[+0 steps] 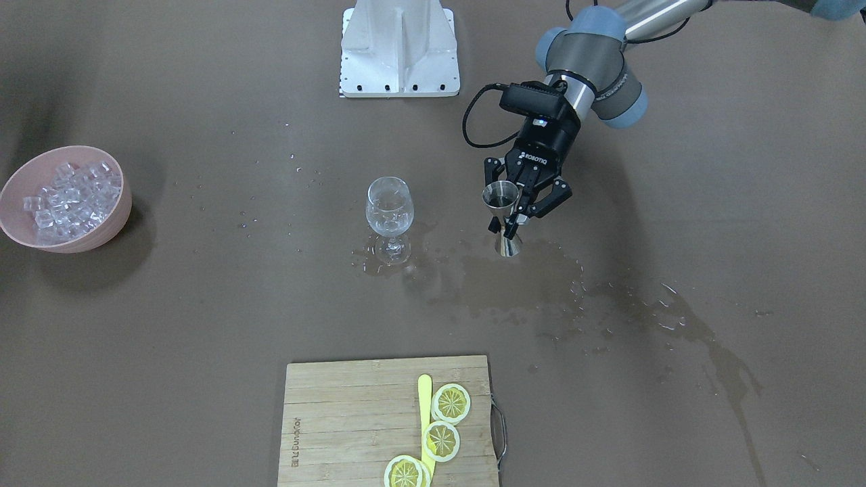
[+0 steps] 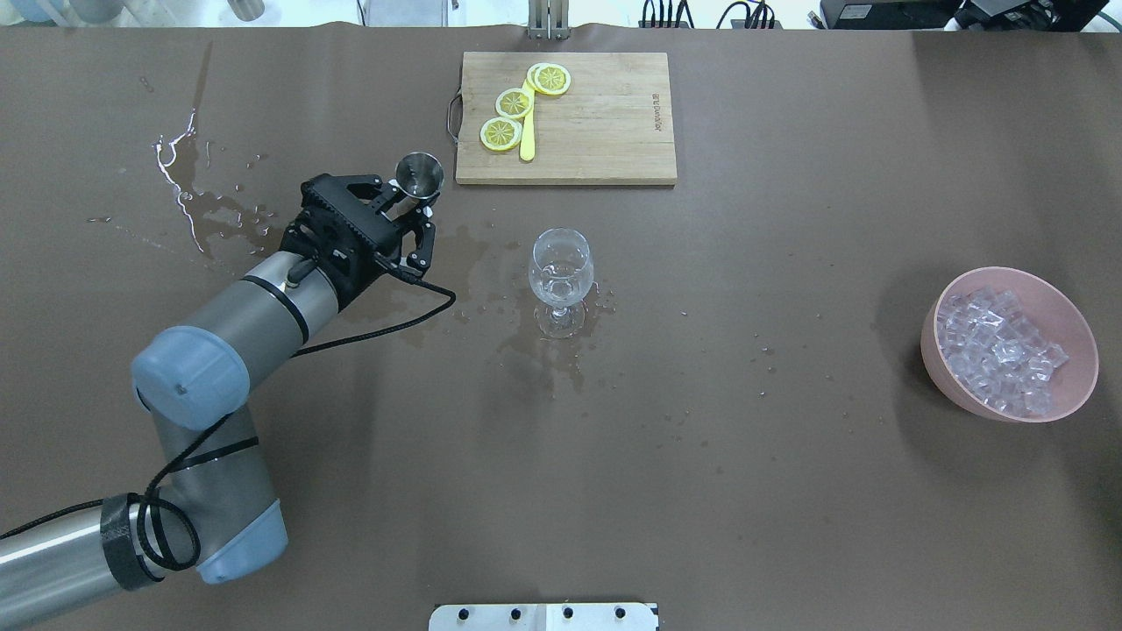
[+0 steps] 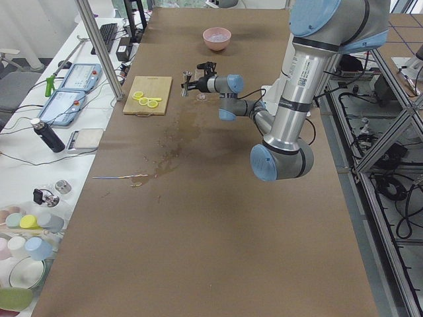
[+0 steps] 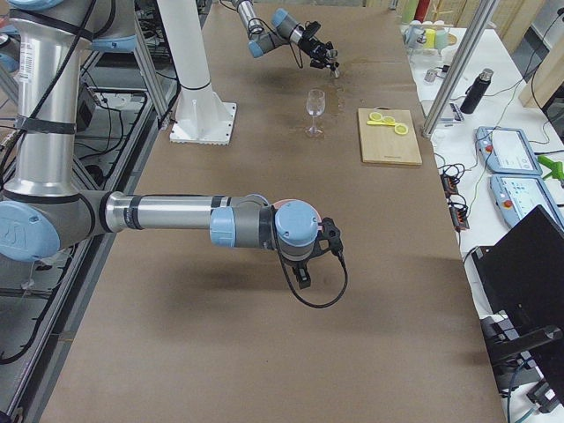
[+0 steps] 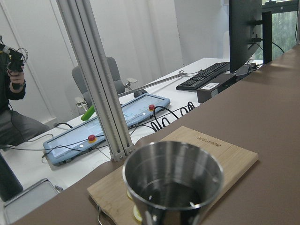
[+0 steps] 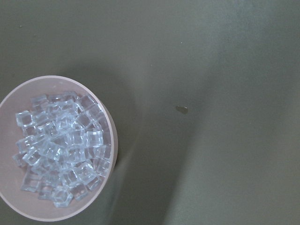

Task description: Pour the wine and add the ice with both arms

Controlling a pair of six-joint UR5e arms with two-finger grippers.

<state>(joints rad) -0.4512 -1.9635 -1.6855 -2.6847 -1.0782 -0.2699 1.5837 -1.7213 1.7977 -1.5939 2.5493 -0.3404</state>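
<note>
My left gripper (image 1: 504, 226) is shut on the waist of a steel jigger (image 1: 500, 197) and holds it upright, well above the wet table, to the left of the wine glass in the overhead view. The jigger's cup shows at the bottom middle of the left wrist view (image 5: 172, 180). The clear stemmed glass (image 1: 388, 206) stands at the table's middle with a little clear content. The ice (image 1: 71, 199) fills a pink bowl (image 1: 120, 220). My right gripper (image 4: 303, 277) hangs above that bowl; it is open. Its wrist view looks down on the ice (image 6: 61, 150).
A wooden cutting board (image 1: 352, 419) with lemon slices (image 1: 451, 402) and a yellow stick (image 1: 425, 399) lies at the operators' edge. Spilled liquid (image 1: 609, 297) spreads across the brown table around the jigger and beyond. The white base (image 1: 399, 51) is at the robot's side.
</note>
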